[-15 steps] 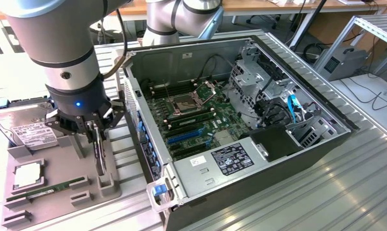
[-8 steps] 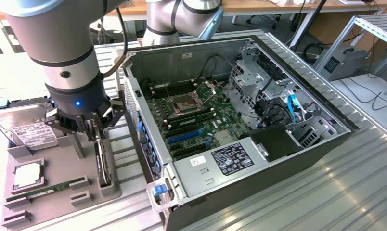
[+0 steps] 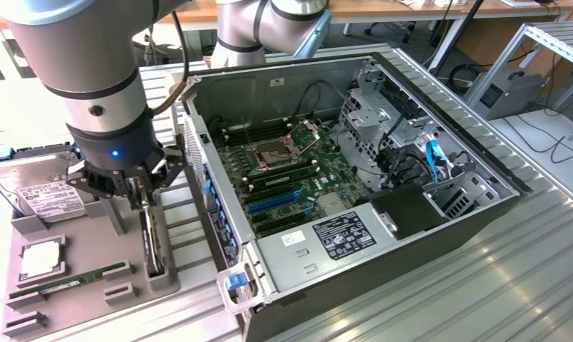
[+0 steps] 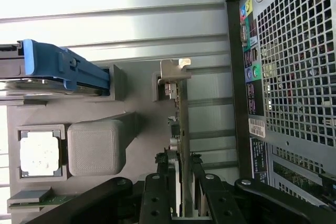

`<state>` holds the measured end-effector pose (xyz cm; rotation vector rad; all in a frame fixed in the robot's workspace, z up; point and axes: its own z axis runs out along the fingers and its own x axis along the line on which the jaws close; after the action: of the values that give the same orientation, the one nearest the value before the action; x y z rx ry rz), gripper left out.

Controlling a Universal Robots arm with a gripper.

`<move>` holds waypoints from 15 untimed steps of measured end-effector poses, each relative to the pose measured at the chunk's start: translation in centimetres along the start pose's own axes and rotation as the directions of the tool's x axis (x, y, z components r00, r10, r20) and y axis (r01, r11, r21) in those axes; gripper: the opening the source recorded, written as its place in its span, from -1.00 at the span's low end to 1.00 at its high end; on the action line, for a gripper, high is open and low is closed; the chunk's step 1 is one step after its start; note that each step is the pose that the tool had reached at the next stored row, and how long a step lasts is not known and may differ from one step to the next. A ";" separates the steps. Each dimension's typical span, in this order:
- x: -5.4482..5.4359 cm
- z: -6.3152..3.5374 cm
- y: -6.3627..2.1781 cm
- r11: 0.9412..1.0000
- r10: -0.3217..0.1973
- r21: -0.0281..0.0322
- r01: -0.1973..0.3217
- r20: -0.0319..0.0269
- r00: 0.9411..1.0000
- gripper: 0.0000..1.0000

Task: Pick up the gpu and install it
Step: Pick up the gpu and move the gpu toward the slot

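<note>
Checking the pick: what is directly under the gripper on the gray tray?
The gpu stands on edge in a slot of the tray, with the gripper at its top. Its bottom edge is hidden inside the slot.

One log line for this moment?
phase: pick gpu | gripper: at gpu top edge | gpu: on edge in gray tray slot | pc case: open, gpu not installed

Single arm [image 3: 96, 78] comes down near-vertical at the exterior view's left, wrist straight, blue light lit on the black wrist section. Gripper [image 3: 146, 203] points straight down, jaws partway closed, one on each face of the upright gpu [image 3: 155, 246], pinching its top edge. Wrist view: black linkage bars splayed outward, jaws tight against the card.
</note>
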<state>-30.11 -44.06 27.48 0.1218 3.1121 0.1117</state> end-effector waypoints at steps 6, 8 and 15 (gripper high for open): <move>0.1 0.04 -0.49 1.000 0.000 0.000 0.000 0.000 1.000 -0.41; 0.1 0.08 -0.71 1.000 0.000 0.000 0.000 0.000 1.000 -0.41; 0.1 0.60 -1.26 1.000 0.000 0.000 0.000 0.000 1.000 -0.41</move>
<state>-30.33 -45.26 26.79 0.1218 3.1120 0.1117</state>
